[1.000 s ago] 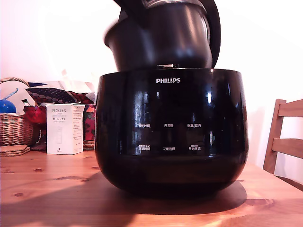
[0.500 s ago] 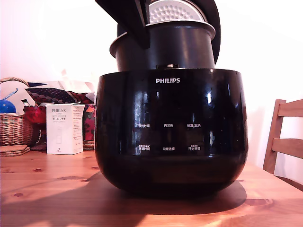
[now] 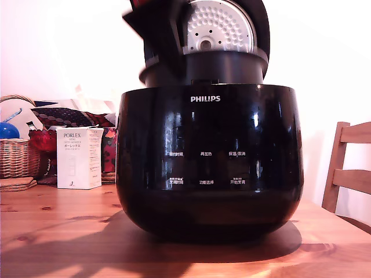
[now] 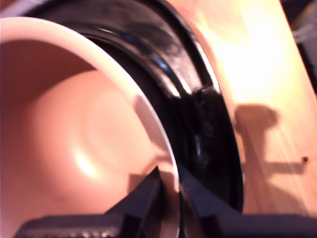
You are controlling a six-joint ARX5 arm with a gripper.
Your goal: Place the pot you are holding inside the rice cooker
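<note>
One pot [image 3: 223,68] is seen partly sunk into the open rice cooker [image 3: 208,162], its rim above the cooker's top edge; the rim is pinched between the gripper [image 4: 171,191] fingers at one side

Rice cooker [image 3: 208,168]: showing glossy black, white "PHILIPS" lettering and white button labels in 2 rows of 3.

Lid [image 3: 219,26]: black shell, inner plate showing silver-white with a dimpled dot pattern.

Pot [image 3: 226,66]: outside reading matte dark grey-black; in the wrist view its inside [image 4: 74,134] is glowing pale pinkish-orange, rim paler.

Gripper [image 4: 168,191]: looking black.

Table [image 3: 64,231]: showing warm orange-brown wood grain with dark knots.

Box [image 3: 79,157]: white with dark "PORLEX" print.

Basket [image 3: 17,156]: woven tan wicker.

Ball [image 3: 8,130]: blue.

Chair [image 3: 348,168]: light brown wood.

Wall [image 3: 324,52]: looking white.
</note>
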